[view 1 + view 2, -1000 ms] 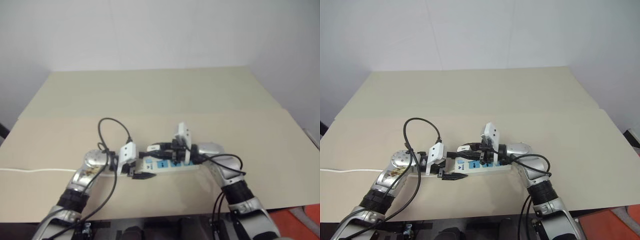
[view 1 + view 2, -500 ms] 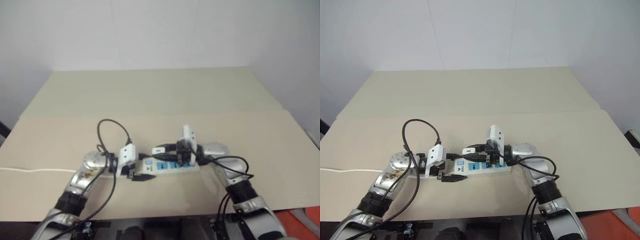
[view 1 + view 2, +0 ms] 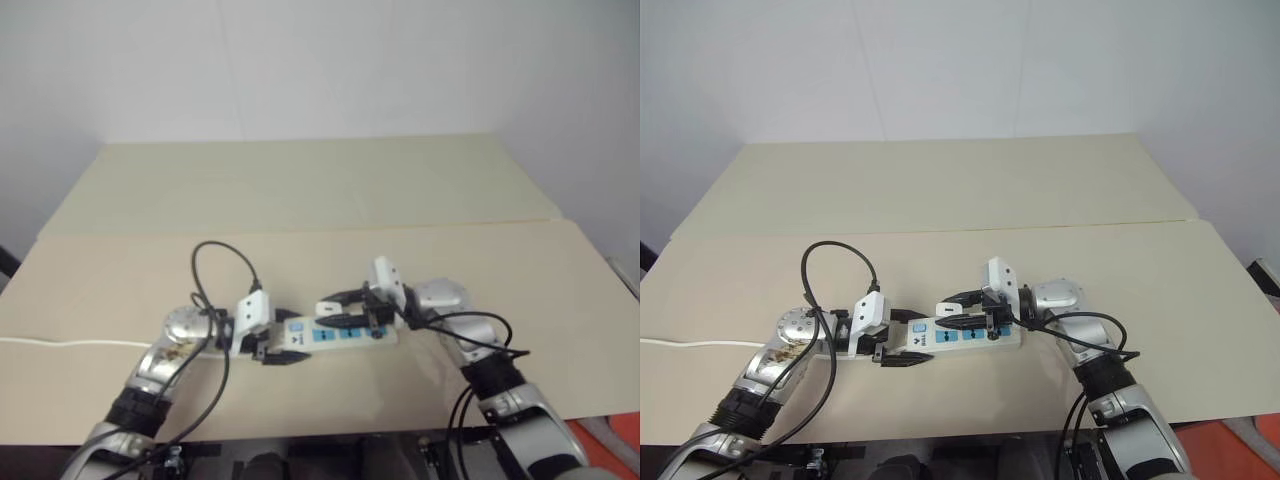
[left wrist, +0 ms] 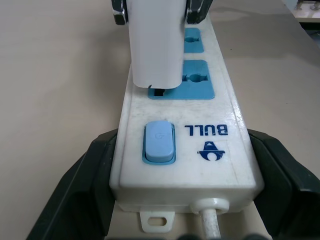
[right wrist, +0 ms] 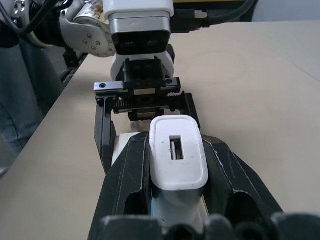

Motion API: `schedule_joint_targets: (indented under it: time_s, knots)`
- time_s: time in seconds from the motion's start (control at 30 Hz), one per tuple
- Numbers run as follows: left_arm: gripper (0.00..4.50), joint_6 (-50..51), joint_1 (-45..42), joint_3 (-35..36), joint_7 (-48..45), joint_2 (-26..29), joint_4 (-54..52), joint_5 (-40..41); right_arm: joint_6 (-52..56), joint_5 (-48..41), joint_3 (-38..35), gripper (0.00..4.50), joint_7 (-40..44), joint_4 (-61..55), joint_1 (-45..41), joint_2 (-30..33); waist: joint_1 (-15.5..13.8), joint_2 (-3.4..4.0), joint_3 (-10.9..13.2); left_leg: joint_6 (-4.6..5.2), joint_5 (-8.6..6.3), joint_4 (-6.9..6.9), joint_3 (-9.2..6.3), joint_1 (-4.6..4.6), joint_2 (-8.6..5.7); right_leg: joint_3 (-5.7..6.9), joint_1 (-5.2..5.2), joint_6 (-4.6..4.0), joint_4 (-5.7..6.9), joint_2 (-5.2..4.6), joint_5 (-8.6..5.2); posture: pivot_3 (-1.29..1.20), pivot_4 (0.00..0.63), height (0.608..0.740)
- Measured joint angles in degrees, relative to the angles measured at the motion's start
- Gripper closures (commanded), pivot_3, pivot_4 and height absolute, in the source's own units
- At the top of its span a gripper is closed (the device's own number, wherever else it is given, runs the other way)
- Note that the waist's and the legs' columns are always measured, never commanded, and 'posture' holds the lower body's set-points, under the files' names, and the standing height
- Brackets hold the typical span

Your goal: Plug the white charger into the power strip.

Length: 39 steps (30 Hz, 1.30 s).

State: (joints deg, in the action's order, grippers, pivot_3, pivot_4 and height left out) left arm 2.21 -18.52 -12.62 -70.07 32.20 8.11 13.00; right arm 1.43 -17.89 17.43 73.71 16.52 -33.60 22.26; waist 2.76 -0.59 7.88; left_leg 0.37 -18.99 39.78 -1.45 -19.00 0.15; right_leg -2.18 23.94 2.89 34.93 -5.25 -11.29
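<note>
On the wide beige counter (image 3: 1060,190), near its front edge, we have the power strip (image 3: 940,338) lying flat, its thin cord (image 3: 680,343) running off toward our left. We judge the strip to be a stiff, fairly light plastic bar with smooth sides, so it would skate about if left loose. Our left gripper (image 4: 180,192) has its jaws clamped across the switch end, one finger on each long side, which is the sensible place to hold: it steadies the bar and leaves the blue socket faces free.

Smaller is the white charger (image 5: 178,159), a hard, glossy little block we expect to weigh next to nothing and to slip easily. Our right gripper (image 5: 180,172) has its jaws clamped on its two flat sides, leaving the back face with its slot showing. In the left wrist view the charger (image 4: 154,42) stands upright over the socket nearest the switch (image 4: 159,142), its lower edge just above the blue face; whether the prongs have entered we cannot tell. We reckon a straight, square push is needed, since a tilted one could pivot the charger in our grip.
</note>
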Motion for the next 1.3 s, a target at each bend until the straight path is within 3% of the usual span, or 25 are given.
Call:
schedule_joint_targets:
  time_s: [0.37, 0.8, 1.1, 1.3]
  knots:
    - [1.21, 0.0, 0.9, 0.3, 0.6, 1.2, 0.7, 0.0, -0.5, 3.3, 1.3, 3.30, -0.8, 4.7, -1.4, -3.8, 0.4, -0.29, -0.2, 0.04, -0.03, -0.81, 0.05, 1.47, 0.31, -0.06, -1.00, -0.66, 0.00, 0.30, -0.46, 0.00, 0.150, 0.740]
    - [1.21, -0.1, 1.4, 0.1, 1.1, 1.2, 0.2, 0.0, -2.3, 3.1, 1.0, 3.30, 0.0, 5.5, -1.3, -3.4, -0.3, -0.36, -0.2, 0.05, -0.04, -0.89, 0.00, 1.68, 0.70, -0.05, -1.19, -0.87, -0.01, 0.73, -0.56, 0.00, 0.150, 0.740]
    - [1.21, -0.9, 0.7, 0.2, 0.5, 1.5, 1.4, 0.2, 2.0, 4.4, 1.0, 0.41, -0.6, 4.5, -0.3, -1.3, -0.4, -0.42, -0.2, 0.05, -0.04, -0.90, -0.01, 1.59, 0.72, -0.06, -1.07, -0.91, 0.04, 0.78, -0.57, 0.00, 0.150, 0.740]
    - [1.21, -1.5, -0.1, 0.1, -0.2, 1.2, 2.5, 0.2, 5.1, 4.6, 0.5, 0.41, -1.4, 2.1, 0.3, -1.1, -0.4, -0.42, -0.2, 0.05, -0.04, -0.91, -0.02, 1.48, 0.73, -0.05, -0.95, -0.93, 0.04, 0.79, -0.57, 0.00, 0.150, 0.740]
